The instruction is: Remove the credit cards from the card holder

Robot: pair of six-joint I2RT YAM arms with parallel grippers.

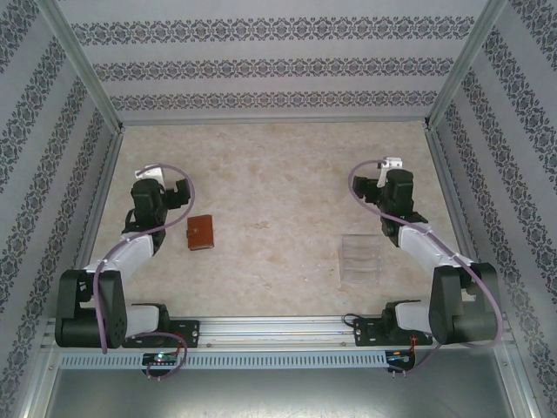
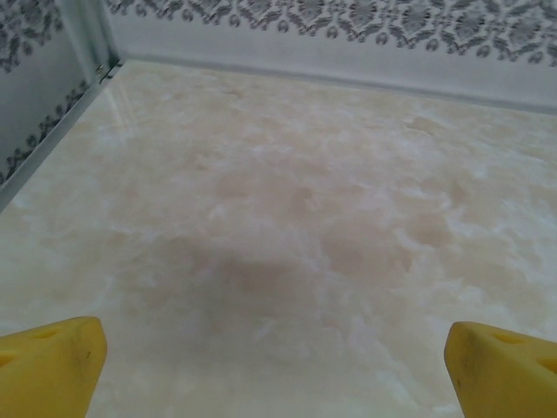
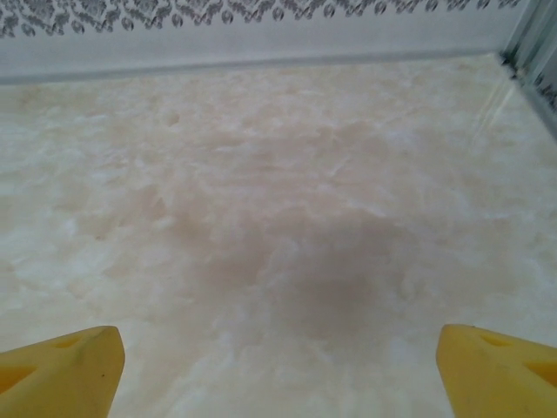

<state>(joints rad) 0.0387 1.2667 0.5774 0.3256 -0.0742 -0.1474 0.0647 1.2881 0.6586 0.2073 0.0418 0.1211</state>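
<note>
Reddish-brown, the card holder [image 1: 201,232] lies shut on the table [image 1: 278,192] beside the left gripper [image 2: 278,370], long axis near-to-far; its strap end faces the left arm. That gripper and the right gripper [image 3: 278,370] stand spread.

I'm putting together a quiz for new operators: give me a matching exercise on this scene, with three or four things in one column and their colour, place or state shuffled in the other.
Things:
1. card holder
2. clear plastic box
3. left gripper
4. table

Descriptions:
A. marbled beige
B. open, holding nothing
C. reddish-brown, beside the left arm
D. transparent, beside the right arm

Pairs: 1-C, 2-D, 3-B, 4-A
</note>
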